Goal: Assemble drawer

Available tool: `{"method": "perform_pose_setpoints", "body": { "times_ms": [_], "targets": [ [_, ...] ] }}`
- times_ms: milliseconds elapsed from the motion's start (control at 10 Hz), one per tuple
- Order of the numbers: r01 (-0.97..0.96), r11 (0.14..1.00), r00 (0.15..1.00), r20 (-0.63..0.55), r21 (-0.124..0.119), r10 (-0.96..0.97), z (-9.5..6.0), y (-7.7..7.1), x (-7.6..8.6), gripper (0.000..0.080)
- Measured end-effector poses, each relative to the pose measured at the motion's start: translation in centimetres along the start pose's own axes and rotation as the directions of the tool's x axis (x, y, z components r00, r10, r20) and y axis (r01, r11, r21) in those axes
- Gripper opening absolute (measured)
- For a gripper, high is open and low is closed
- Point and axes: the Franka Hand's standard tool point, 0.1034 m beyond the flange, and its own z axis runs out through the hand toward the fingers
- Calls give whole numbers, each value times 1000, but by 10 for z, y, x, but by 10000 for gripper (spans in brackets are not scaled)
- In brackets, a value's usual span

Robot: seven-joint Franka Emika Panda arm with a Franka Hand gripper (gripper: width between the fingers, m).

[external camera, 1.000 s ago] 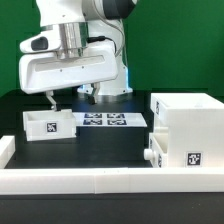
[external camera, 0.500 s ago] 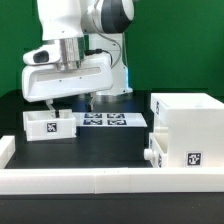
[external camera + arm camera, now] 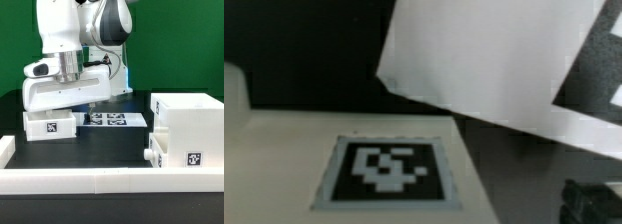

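A plain green backdrop (image 3: 185,45) fills the upper left and upper right of the exterior view, smooth and evenly lit. Beneath it a black table (image 3: 100,150) stretches across the middle of the frame, its dark top giving back little of the light. A flat marker board (image 3: 125,120), printed with black-and-white squares, lies on the table at the centre of the frame. A low white wall (image 3: 70,182) runs the full width of the lower frame and rises at the lower left edge. Below it, a dim grey band closes the bottom of the frame. The lighting is bright and even
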Motion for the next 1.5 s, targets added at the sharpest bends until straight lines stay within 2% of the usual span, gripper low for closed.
{"method": "perform_pose_setpoints", "body": {
  "times_ms": [200, 400, 500, 600, 700, 1200, 1300, 1500],
  "targets": [
    [0, 1000, 1000, -2, -3, 0, 0, 0, 0, 649],
    [0, 1000, 1000, -2, -2, 0, 0, 0, 0, 404],
    [1, 1000, 1000, -2, -2, -1, 0, 0, 0, 404],
    [1, 1000, 1000, -2, -2, -1, 0, 0, 0, 202],
    [1, 1000, 1000, -2, -2, -1, 0, 0, 0, 65],
    [15, 1000, 1000, -11, -11, -16, -3, -2, 7, 44],
    [24, 1000, 1000, -15, -13, -25, -6, -4, 14, 44],
    [70, 997, 997, -24, -18, -70, -22, -18, 45, 44]
  ]
}}
